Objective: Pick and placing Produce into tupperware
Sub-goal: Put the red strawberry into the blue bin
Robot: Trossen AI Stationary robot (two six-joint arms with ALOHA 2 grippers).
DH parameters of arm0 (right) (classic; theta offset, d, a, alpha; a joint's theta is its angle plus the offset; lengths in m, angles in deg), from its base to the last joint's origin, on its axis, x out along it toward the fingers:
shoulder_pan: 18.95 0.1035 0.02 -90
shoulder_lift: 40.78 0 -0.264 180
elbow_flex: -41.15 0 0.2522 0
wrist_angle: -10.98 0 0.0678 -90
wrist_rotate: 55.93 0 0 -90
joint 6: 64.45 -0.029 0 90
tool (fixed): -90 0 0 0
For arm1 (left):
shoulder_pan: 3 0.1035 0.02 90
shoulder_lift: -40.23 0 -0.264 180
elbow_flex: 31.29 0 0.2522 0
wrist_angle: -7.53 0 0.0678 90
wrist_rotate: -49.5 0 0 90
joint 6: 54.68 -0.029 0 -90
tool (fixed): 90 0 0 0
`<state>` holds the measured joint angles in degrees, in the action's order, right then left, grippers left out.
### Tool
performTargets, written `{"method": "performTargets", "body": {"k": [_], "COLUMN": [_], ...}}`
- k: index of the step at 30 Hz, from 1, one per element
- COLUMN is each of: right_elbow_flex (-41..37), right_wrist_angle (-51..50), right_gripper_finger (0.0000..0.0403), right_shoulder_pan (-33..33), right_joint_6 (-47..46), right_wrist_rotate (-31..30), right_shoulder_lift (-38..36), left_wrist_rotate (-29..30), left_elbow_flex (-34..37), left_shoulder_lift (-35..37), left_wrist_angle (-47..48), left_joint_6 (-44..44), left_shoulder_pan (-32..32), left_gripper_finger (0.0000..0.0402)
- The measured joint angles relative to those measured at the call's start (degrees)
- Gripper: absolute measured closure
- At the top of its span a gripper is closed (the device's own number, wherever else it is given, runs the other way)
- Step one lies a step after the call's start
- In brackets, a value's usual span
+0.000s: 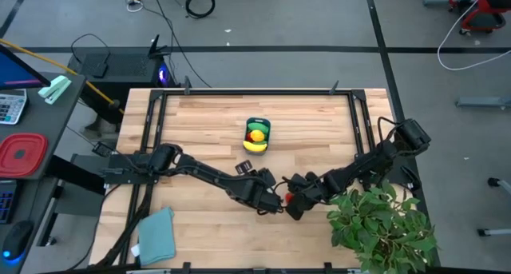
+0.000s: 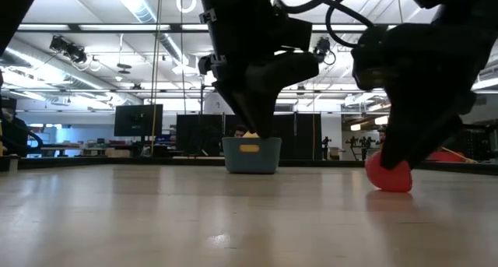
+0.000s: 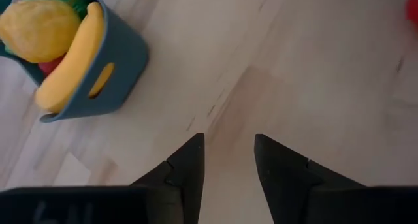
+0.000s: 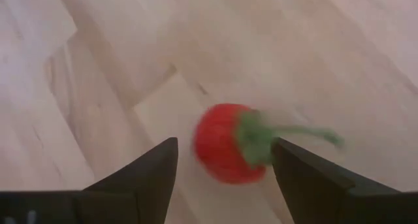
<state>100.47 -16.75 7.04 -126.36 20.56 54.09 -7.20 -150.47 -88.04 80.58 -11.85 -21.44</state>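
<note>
Seen from above, a pale wooden table sits framed by black rails, with a teal cloth at its near left corner and a leafy potted plant at its near right. A teal tupperware near the table's middle already holds a banana and other toy produce. Both arms reach toward the near centre; the left tool and right tool almost meet, with a small red strawberry between them. At table height, the strawberry rests on the wood, a dark tool directly over it, and the tupperware stands well behind. From the left wrist, the left tool is spread, empty, over bare wood, the tupperware off to one side. From the right wrist alone, the strawberry lies between the right tool's spread fingers, ungripped, its green stem pointing toward one finger. The right arm looks better placed.
</note>
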Motion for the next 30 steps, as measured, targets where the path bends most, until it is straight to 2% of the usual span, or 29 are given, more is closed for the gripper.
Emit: {"method": "performTargets", "body": {"k": [8, 23, 26, 30], "right_elbow_flex": [0.0, 0.0, 0.0, 0.0], "right_wrist_angle": [0.4, 0.2, 0.1, 0.1], "right_gripper_finger": [0.0149, 0.015, 0.0161, 0.0196], "right_shoulder_pan": [-1.6, -1.5, -1.5, -1.4], "right_joint_6": [0.2, 0.6, 0.6, 1.6], "right_wrist_rotate": [-1.3, 0.6, 1.5, 1.6], "right_shoulder_lift": [0.0, 0.4, 0.9, 0.9], "left_wrist_rotate": [0.1, 0.1, 0.1, 0.1], "left_elbow_flex": [0.0, 0.0, 0.0, 0.0], "left_shoulder_lift": [0.0, 0.0, 0.0, 0.0], "left_wrist_angle": [1.0, 1.1, 1.1, 1.0], "left_joint_6": [-1.3, -1.6, -1.6, -1.6], "left_shoulder_pan": [0.4, 1.0, 1.0, 1.0], "left_gripper_finger": [0.0258, 0.0264, 0.0271, 0.0278]}}
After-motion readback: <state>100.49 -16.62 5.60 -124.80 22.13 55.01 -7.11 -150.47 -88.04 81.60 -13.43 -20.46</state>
